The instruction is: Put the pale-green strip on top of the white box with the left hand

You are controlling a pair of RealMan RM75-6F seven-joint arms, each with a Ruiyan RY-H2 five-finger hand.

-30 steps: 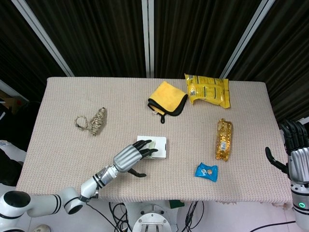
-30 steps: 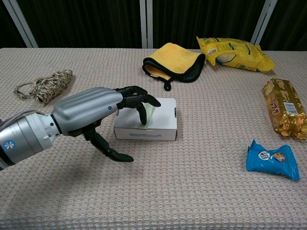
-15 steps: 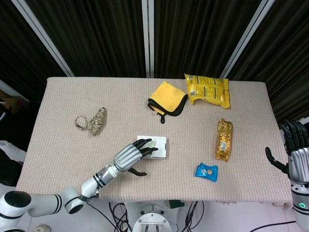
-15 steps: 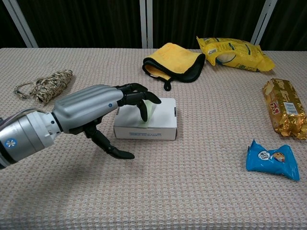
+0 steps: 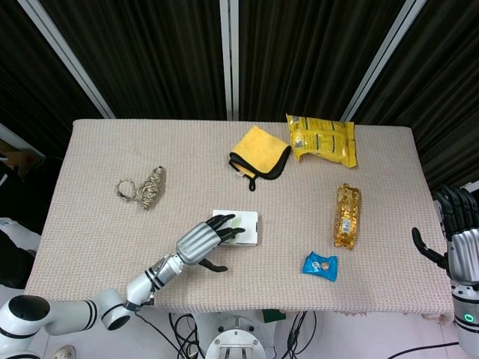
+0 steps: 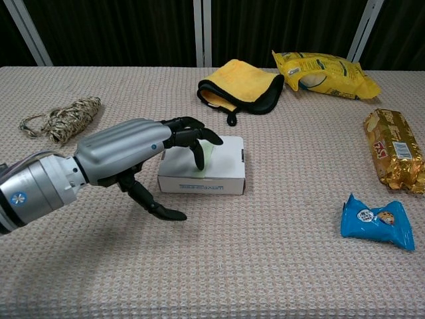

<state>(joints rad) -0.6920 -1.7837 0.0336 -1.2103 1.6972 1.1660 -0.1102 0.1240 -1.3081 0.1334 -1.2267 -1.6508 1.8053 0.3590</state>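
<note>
The white box [image 6: 202, 174] [image 5: 249, 228] lies flat near the table's front middle. On its top, near the middle, lies the pale-green strip [image 6: 210, 152] [image 5: 237, 224], partly hidden by dark fingertips. My left hand [image 6: 133, 149] [image 5: 200, 243] reaches in from the left, its fingers arched over the strip and the box top. The thumb points down and away toward the table in front of the box, so nothing is pinched. My right hand [image 5: 456, 232] hangs off the table's right edge with fingers apart and nothing in it.
A yellow cloth [image 6: 239, 83] with black trim lies behind the box. A yellow snack bag [image 6: 322, 72] is at the back right, a gold packet [image 6: 393, 149] at the right, a blue packet [image 6: 377, 222] at the front right. A twine bundle [image 6: 63, 118] lies at the left.
My left hand has shifted very slightly to the right, its fingertips still over the strip, which stays on the box. The right hand has not moved.
</note>
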